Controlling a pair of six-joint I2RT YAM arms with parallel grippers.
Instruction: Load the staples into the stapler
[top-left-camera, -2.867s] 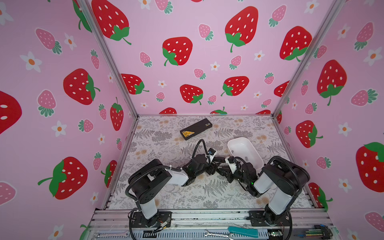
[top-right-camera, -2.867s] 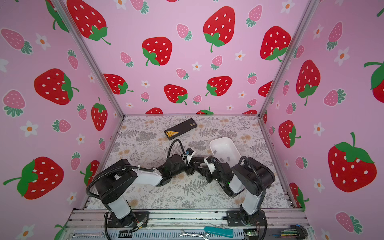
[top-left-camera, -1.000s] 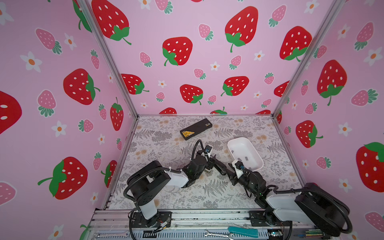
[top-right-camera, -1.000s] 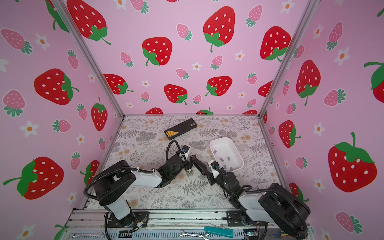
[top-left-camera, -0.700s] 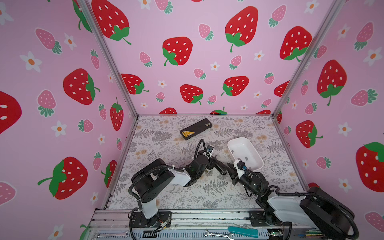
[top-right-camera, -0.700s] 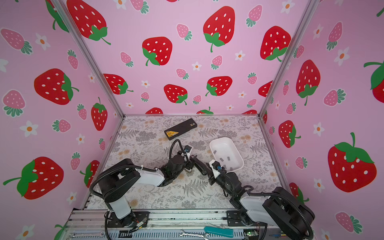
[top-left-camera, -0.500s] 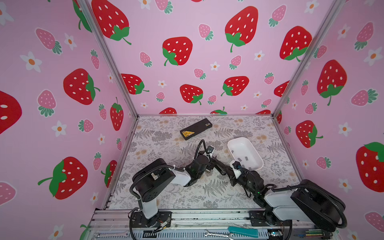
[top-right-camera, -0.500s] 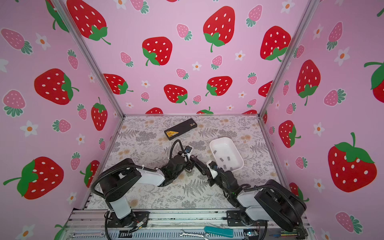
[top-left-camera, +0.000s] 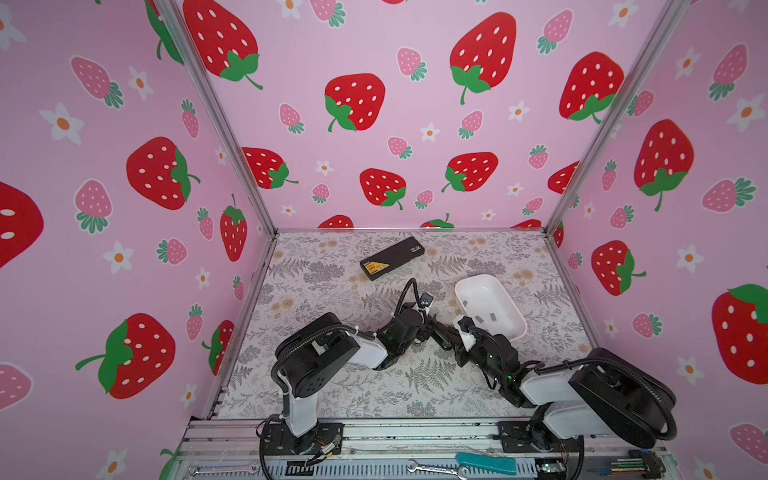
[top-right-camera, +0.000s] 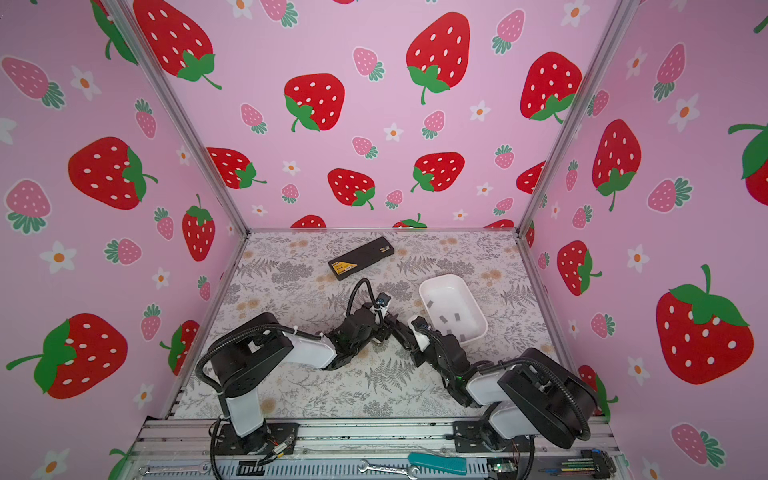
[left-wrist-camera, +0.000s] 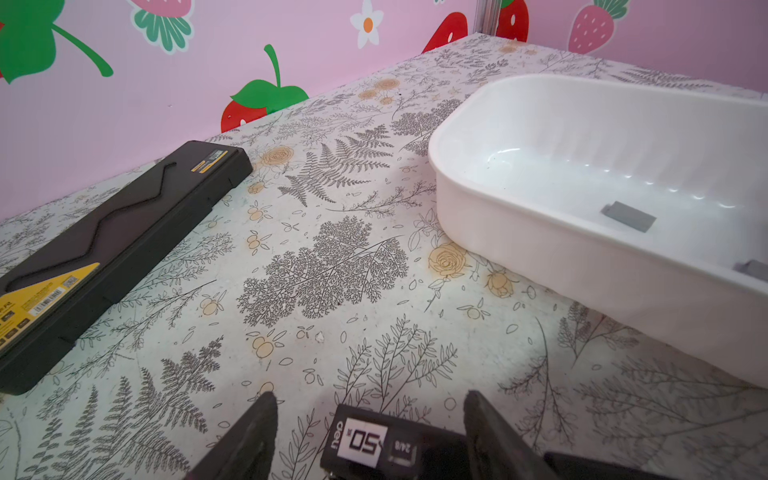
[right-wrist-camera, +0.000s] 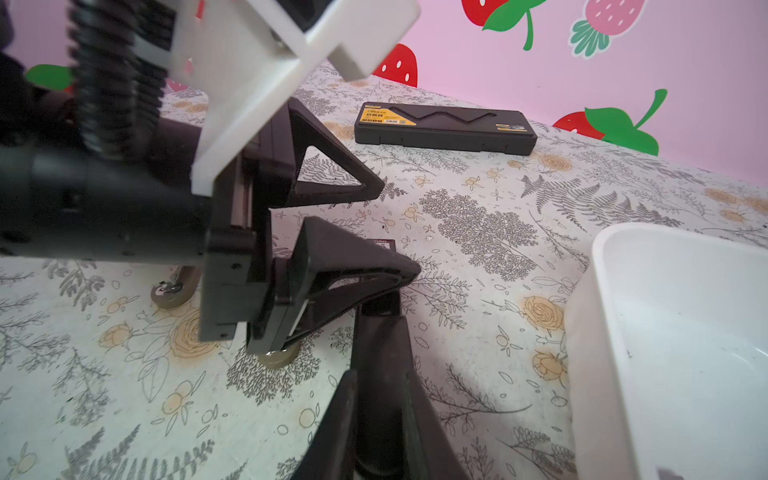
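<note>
The black stapler (left-wrist-camera: 374, 440) lies on the floral mat between both arms, its labelled front end showing in the left wrist view. My left gripper (left-wrist-camera: 368, 409) stands open astride that end, with a gap at one finger. My right gripper (right-wrist-camera: 380, 374) is shut on the stapler's long black bar (right-wrist-camera: 378, 332), which runs under the left gripper (right-wrist-camera: 399, 228). In both top views the two grippers (top-left-camera: 430, 328) (top-left-camera: 446, 338) meet at mid-table and hide most of the stapler. The staples (top-left-camera: 492, 316) (left-wrist-camera: 627, 216), small grey strips, lie in the white tray (top-left-camera: 473, 278).
A flat black case with a yellow label (top-left-camera: 392, 257) (right-wrist-camera: 444, 129) lies toward the back wall. The white tray (right-wrist-camera: 602, 291) sits close beside my right gripper. Pink walls enclose three sides. Wrenches and a teal-handled tool (top-left-camera: 486, 463) rest on the front rail.
The right gripper's jaws have closed onto the stapler's bar, and its arm has shifted a little. The left gripper has stayed astride the stapler's front end.
</note>
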